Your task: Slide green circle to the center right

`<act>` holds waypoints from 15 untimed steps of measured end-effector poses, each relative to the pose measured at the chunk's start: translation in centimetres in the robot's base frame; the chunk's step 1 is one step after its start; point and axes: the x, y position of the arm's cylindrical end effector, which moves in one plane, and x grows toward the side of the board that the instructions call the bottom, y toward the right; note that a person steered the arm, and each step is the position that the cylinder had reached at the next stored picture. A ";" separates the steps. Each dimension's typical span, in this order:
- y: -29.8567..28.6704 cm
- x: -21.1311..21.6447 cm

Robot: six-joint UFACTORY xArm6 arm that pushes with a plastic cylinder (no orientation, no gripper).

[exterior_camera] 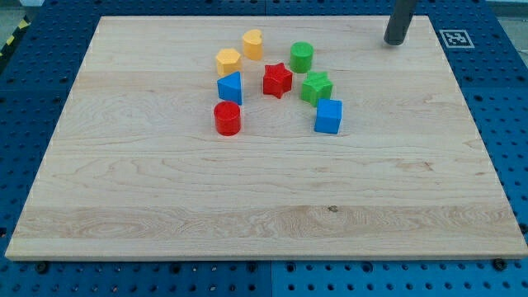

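The green circle [301,56] is a short green cylinder standing in the upper middle of the wooden board [165,190]. My tip [395,41] is the end of the dark rod at the view's top right, well to the right of the green circle and slightly above it, apart from every block. A green star [316,87] lies just below and right of the green circle. A red star [277,79] lies to its lower left.
A yellow cylinder-like block [252,43] and a yellow hexagon [228,61] lie left of the green circle. A blue triangle-like block [230,87], a red cylinder [227,118] and a blue cube [328,116] lie lower down. A fiducial marker [455,38] sits off the board's top right corner.
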 end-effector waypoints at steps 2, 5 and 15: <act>0.0 0.1; 0.0 0.1; -17.5 4.7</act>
